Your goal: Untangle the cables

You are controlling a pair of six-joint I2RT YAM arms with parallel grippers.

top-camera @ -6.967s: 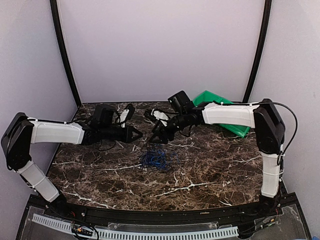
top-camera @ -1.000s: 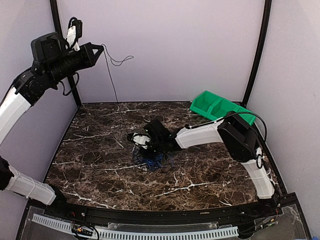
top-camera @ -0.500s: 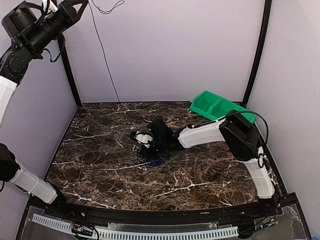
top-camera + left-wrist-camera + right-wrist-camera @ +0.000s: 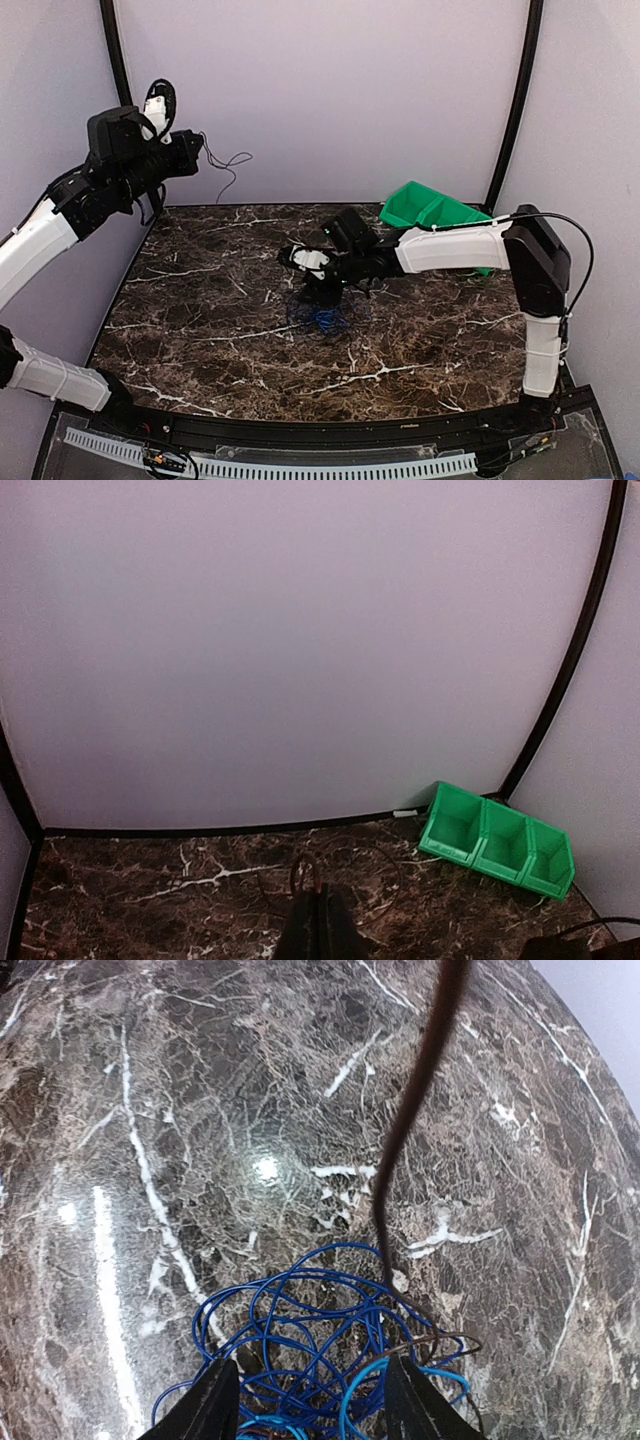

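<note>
- Top external view: the left gripper point(image 4: 194, 149) hangs high above the far left corner of the dark brown, white-veined marble table point(image 4: 190, 300); its jaws are pressed together on a thin black wire point(image 4: 232, 160), whose free end curls out to the right against the pale lilac back wall point(image 4: 330, 100).
- Same view: the right arm reaches across to the middle of the table; the right gripper point(image 4: 322, 292) points down directly over the cable clump point(image 4: 320, 318), a loose tangle of very thin bright blue and black wires lying on the marble near the table's centre; a green plastic three-compartment bin point(image 4: 425, 207) sits at the far right corner, well apart from the clump.
- Left wrist view: the left gripper point(image 4: 316, 922) shows at the bottom edge, its fingers closed tight against each other; a small loop of the thin black wire point(image 4: 296, 873) stands up just beyond the tips; the table point(image 4: 150, 900) lies far below, and the green bin point(image 4: 497, 838) rests against the wall at right.
- Right wrist view: the right gripper point(image 4: 315, 1405) is about half open, one fingertip on either side of the cable clump point(image 4: 300, 1345); blue loops fill the gap between the tips, and nothing is pinched; whether the fingers touch the wires cannot be told; a single dark strand point(image 4: 418, 1085) climbs out of the tangle and leaves the picture at the top; a bright light reflection sits on the marble point(image 4: 150, 1110) beyond the clump.
</note>
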